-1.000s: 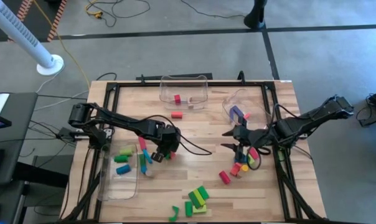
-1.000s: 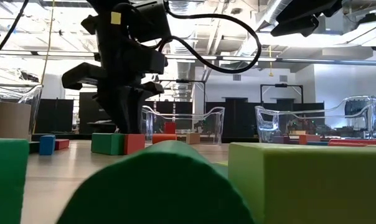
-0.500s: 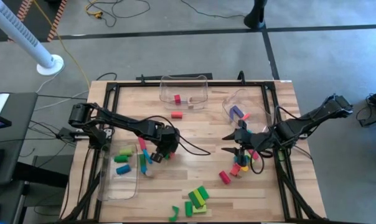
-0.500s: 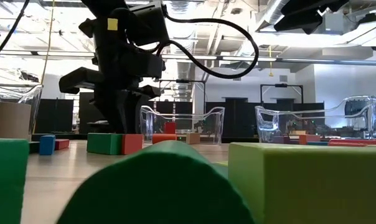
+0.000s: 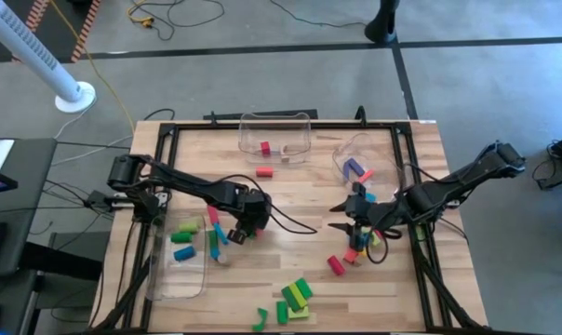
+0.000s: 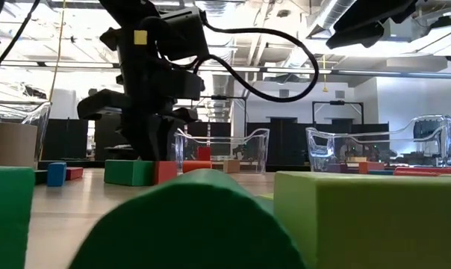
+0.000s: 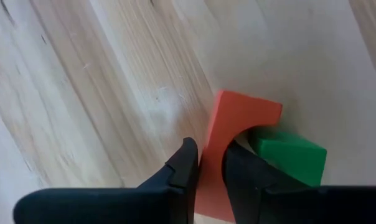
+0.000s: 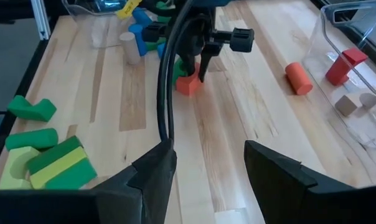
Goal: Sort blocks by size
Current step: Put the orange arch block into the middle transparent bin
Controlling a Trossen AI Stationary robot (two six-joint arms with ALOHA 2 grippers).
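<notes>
My left gripper [image 5: 247, 223] stands low over the middle of the table, shut on a red arch block [image 7: 238, 118] that has a green block [image 7: 289, 158] against it. Both blocks sit on the table in the low view, the red one [image 6: 164, 172] and the green one [image 6: 127, 172]. My right gripper [image 5: 338, 217] is open and empty above the table right of centre, beside a cluster of red, pink and yellow blocks [image 5: 357, 246]. It also shows in its own wrist view [image 8: 206, 180]. My left gripper pinches one leg of the red arch [image 7: 208, 186] between its two fingers, one finger [image 7: 183, 167] outside the block and the other [image 7: 241, 171] in the arch's hollow. The fingers come from above, pointing down. The arch rests on the table beside the green block.
Clear bins stand at the far middle [image 5: 275, 138], far right [image 5: 363, 156] and near left [image 5: 179, 265]. Blue, green and pink blocks [image 5: 195, 237] lie left of my left gripper, green and yellow blocks [image 5: 294, 296] lie near the front edge, and a red cylinder [image 5: 264, 171] lies before the far bin.
My right gripper has gone a little toward the table's near edge, staying open. My left gripper has turned slightly over the red arch, and the red and green blocks have shifted a little on the table.
</notes>
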